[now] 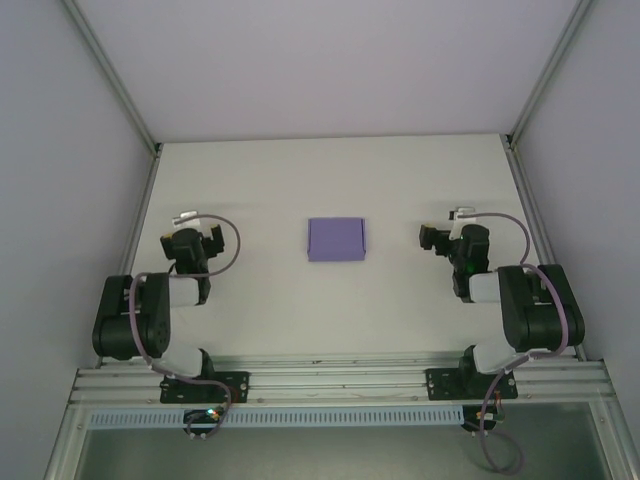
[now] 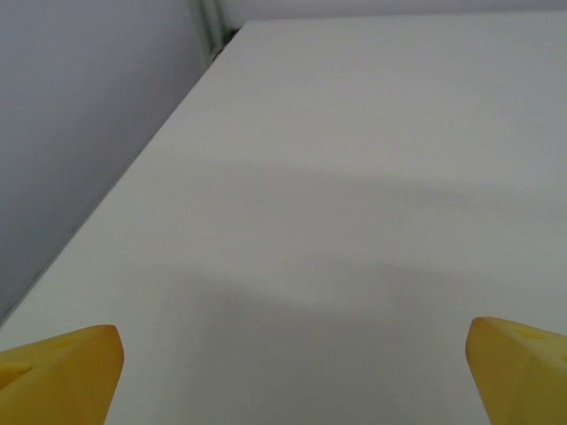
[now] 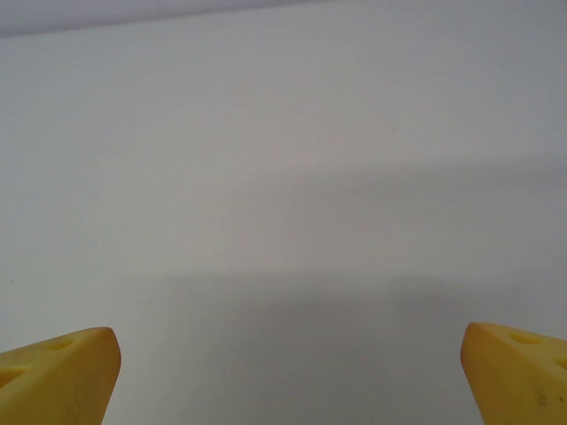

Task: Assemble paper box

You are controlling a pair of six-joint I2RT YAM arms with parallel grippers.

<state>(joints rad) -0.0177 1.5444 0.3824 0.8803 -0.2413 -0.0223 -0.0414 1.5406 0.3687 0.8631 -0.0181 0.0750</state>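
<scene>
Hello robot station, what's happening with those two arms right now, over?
Left gripper open, empty. Right gripper open, empty. Purple paper box lies between them, untouched. No obstacle seen on either side, over.

paper box [image 1: 336, 239]: plain lilac-purple is shown
table [image 1: 250, 190]: finished in off-white
left gripper fingers [image 2: 58, 376]: coloured yellow
right gripper fingers [image 3: 58, 372]: coloured yellow
arms [image 1: 130, 320]: finished black, with white segments

A flat lilac paper box [image 1: 336, 240] lies at the centre of the white table [image 1: 260, 180], between the left arm [image 1: 135, 315] and the right arm [image 1: 525, 305], touching neither.
</scene>
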